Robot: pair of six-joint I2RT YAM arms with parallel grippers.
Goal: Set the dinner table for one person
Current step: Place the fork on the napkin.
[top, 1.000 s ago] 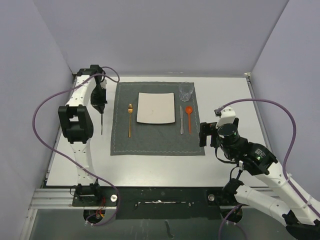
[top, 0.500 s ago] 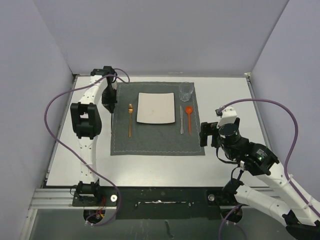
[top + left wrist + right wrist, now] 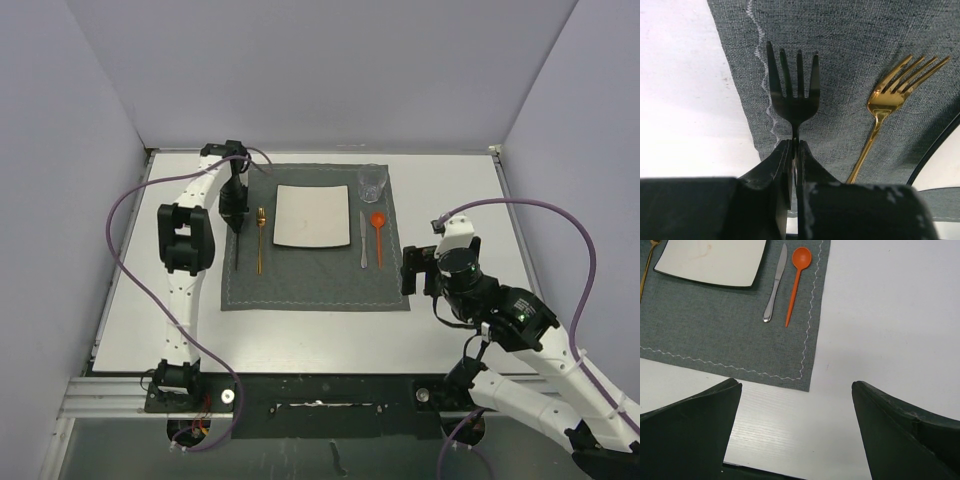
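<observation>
**Setting:** a robotics laboratory test cell.

**Landmark:** the dinner table (image 3: 470, 200), a bare white top with a thin metal edge.

- **Behind it and at both sides:** plain pale lilac partition panels (image 3: 320, 70) boxed it in.
- **Along its near edge:** an aluminium rail (image 3: 110, 395) ran beside a dark base plate (image 3: 320, 405), where the left arm (image 3: 185, 240) and right arm (image 3: 500, 315), both white and black, were bolted down.
- **Above its surface:** purple cables (image 3: 120, 250) looped loosely from each arm.
- **At its centre:** one grey placemat (image 3: 310, 285) carried a staged place setting.
</observation>
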